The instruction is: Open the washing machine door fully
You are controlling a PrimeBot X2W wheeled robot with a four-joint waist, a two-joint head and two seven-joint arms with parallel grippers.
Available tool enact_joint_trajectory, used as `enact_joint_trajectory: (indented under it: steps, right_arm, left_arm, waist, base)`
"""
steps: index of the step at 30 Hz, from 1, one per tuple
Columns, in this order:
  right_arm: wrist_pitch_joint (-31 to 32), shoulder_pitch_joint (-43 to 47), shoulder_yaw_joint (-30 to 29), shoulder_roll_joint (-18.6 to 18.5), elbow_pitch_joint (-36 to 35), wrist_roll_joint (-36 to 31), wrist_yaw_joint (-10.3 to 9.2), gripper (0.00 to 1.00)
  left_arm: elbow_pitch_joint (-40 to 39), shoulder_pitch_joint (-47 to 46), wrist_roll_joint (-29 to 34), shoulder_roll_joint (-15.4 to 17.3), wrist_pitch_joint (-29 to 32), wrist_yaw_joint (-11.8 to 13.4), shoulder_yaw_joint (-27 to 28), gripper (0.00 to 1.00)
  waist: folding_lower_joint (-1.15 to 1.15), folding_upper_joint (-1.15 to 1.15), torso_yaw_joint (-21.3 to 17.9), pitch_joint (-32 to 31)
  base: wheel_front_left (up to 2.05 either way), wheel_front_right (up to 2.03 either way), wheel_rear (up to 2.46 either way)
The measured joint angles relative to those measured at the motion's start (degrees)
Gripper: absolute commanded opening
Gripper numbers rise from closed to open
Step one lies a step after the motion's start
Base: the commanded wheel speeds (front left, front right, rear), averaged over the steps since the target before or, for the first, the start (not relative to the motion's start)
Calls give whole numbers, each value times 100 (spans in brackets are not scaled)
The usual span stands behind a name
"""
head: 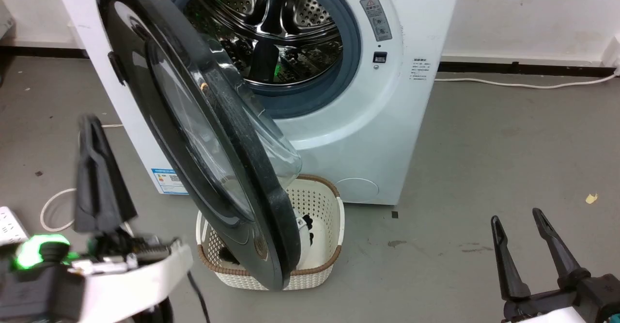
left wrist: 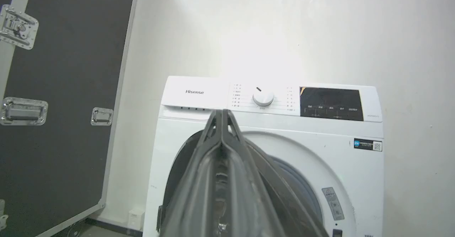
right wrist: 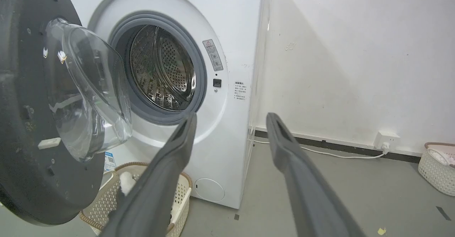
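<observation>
The door [head: 193, 129] on the washer [head: 378, 134] is swung out from its left side, roughly halfway: big glossy black ring, clear glass bowl bulging back toward the steel drum [head: 281, 27], lower edge hanging over the basket [head: 315, 202] on the floor. The left claw [head: 92, 124] is pinched closed on nothing, left of the door. The right claw [head: 516, 215] is spread open and empty, well off to the right.

Left gripper [head: 92, 129] stands at the lower left, its two dark fingers pressed together and pointing up — pale wrist [head: 145, 274] below; right gripper [head: 516, 218] sits low at the right, fingers spread wide apart — tips tilted slightly leftward.
</observation>
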Motion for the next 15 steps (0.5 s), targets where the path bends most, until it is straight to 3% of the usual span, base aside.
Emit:
enact_joint_trajectory:
  steps: [3, 8, 15]
  right_arm:
    - [0, -1, 2, 0, -5, 26, 0, 100]
    - [0, -1, 15, 0, -30, 49, 0, 100]
    - [0, -3, 31, 1, -26, 151, 0, 100]
  left_arm:
    - [-335, -272, 86, 1, -1, -78, -114, 0]
    - [-333, -342, 200, -7, 0, -246, -772, 0]
    - [938, 5, 554, -12, 323, -546, -1967, 0]
  waist:
    - [0, 0, -35, 5]
    - [0, 0, -74, -10]
    - [0, 0, -130, 2]
  base:
    - [0, 0, 0]
    - [0, 0, 0]
    - [0, 0, 0]
